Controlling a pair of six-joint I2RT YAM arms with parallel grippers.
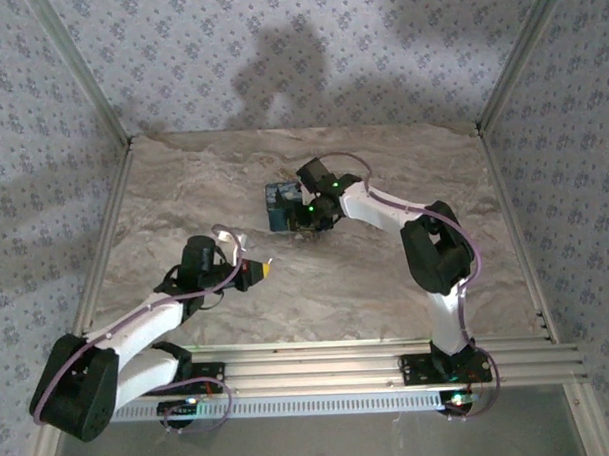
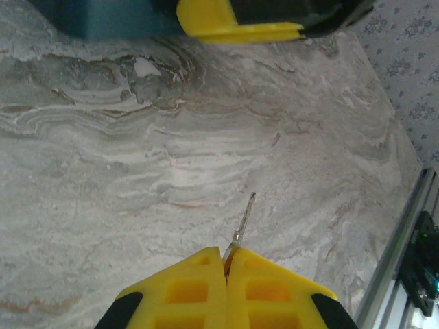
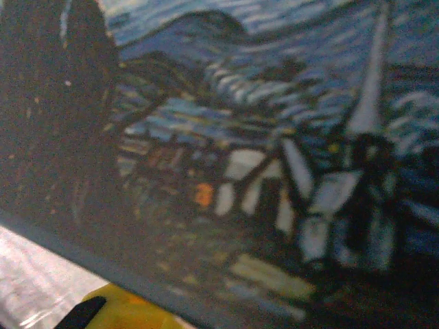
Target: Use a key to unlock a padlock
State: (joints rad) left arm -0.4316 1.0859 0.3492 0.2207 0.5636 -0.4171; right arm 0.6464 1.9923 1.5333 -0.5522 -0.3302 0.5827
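The padlock point(image 1: 281, 207) is a blue block with a painted night-sky picture, standing at the middle back of the marble table. My right gripper point(image 1: 309, 214) is shut on it from the right. In the right wrist view the padlock's painted face point(image 3: 260, 157) sits very close, with one yellow finger point(image 3: 116, 310) below it. My left gripper point(image 1: 265, 268) hovers front left of the padlock, apart from it, shut on the key. The key's thin metal blade point(image 2: 245, 218) sticks out past the closed yellow fingertips of the left gripper point(image 2: 226, 264). The padlock's teal edge point(image 2: 96, 17) shows ahead.
Aluminium rails point(image 1: 389, 365) run along the table's near edge, and slanted frame posts point(image 1: 98, 105) stand at the sides. Patterned cloth walls point(image 1: 298, 48) enclose the back and both sides. Bare marble point(image 2: 171, 151) lies between the key and the padlock.
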